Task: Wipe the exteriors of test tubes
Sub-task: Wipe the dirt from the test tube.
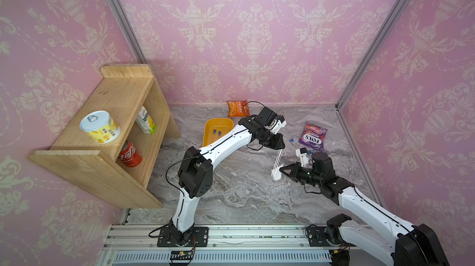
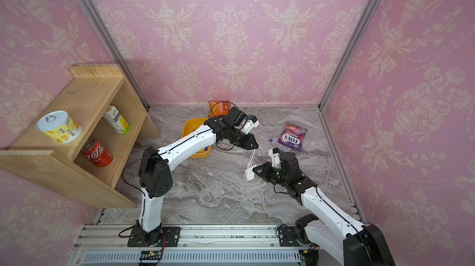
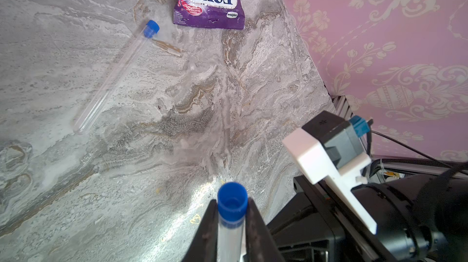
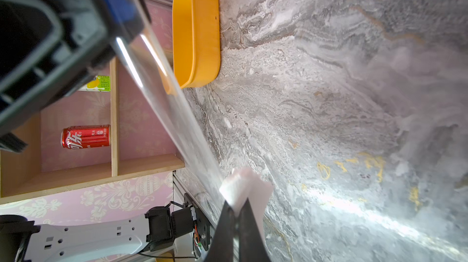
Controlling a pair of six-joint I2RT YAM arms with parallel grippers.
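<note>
My left gripper (image 1: 280,147) (image 3: 231,203) is shut on a clear test tube (image 1: 277,160) (image 3: 231,230) just below its blue cap (image 3: 232,201). The tube slants down over the marble table. My right gripper (image 1: 282,169) (image 4: 235,207) is shut on a folded white wipe (image 1: 277,176) (image 4: 244,187). That wipe is against the lower end of the held tube (image 4: 162,91). Another capped test tube (image 3: 114,81) lies flat on the table near the purple bag. Two more tubes (image 1: 217,132) lie in the orange tray (image 1: 208,136).
A purple candy bag (image 1: 312,136) lies at the back right and an orange snack bag (image 1: 237,108) lies by the back wall. The wooden shelf (image 1: 102,149) on the left holds a tin, a carton and a cola can. Pink walls close three sides.
</note>
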